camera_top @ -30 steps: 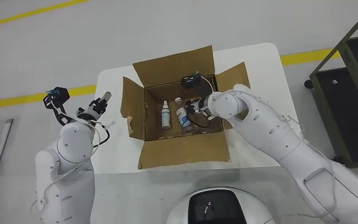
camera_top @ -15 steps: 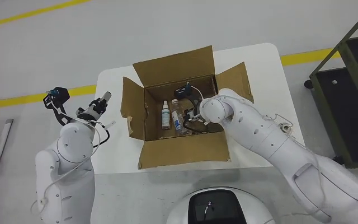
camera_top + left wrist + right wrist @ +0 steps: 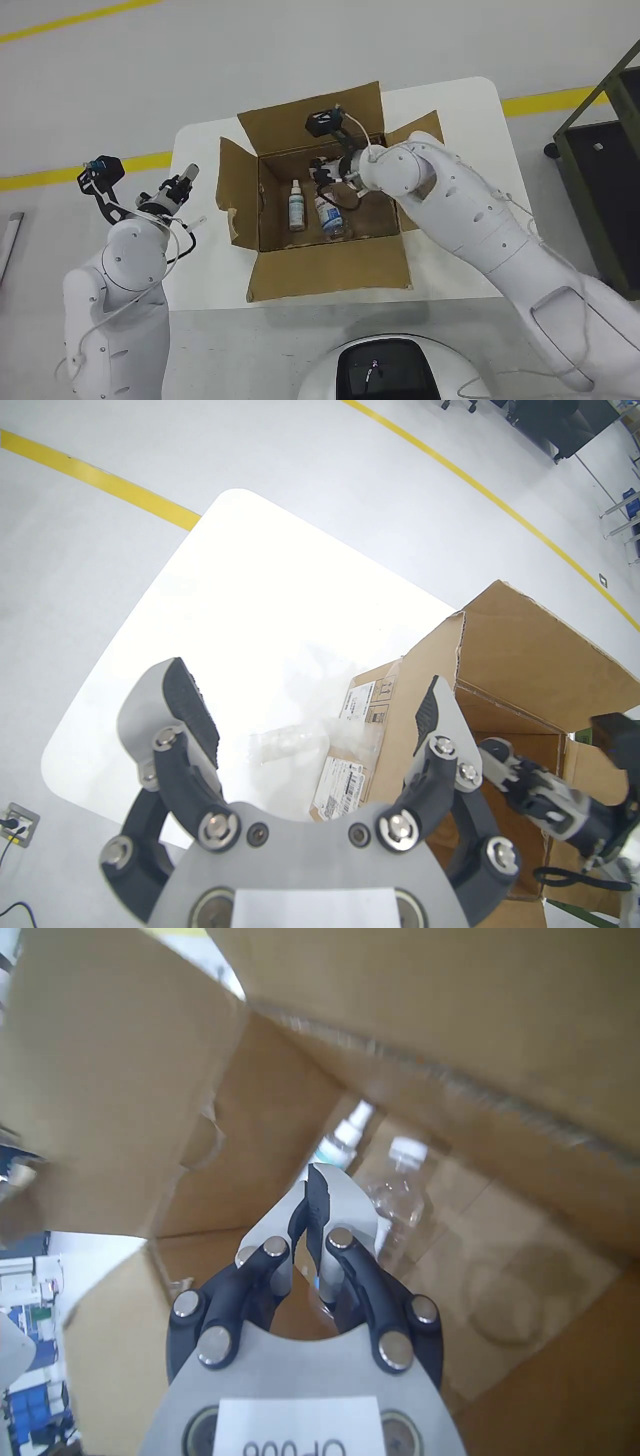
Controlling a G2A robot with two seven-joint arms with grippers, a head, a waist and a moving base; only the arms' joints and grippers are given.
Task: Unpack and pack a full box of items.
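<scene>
While the right gripper [image 3: 311,1189], fingers pressed together and empty, hangs inside the brown cardboard box [image 3: 310,118], the clear plastic bottle [image 3: 329,214] lies flat, pointing away from the robot, just robot-side of it; the spread-open left gripper [image 3: 305,690] is well apart.

right pincer [image 3: 311,1193] | pulled back from clear bottle [image 3: 400,1188] | toward box [image 3: 310,118] rear

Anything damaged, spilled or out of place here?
The cardboard box has a ragged tear in the edge of one side flap. The spray bottle and the clear bottle lie on their sides on its floor; no spill shows.
</scene>
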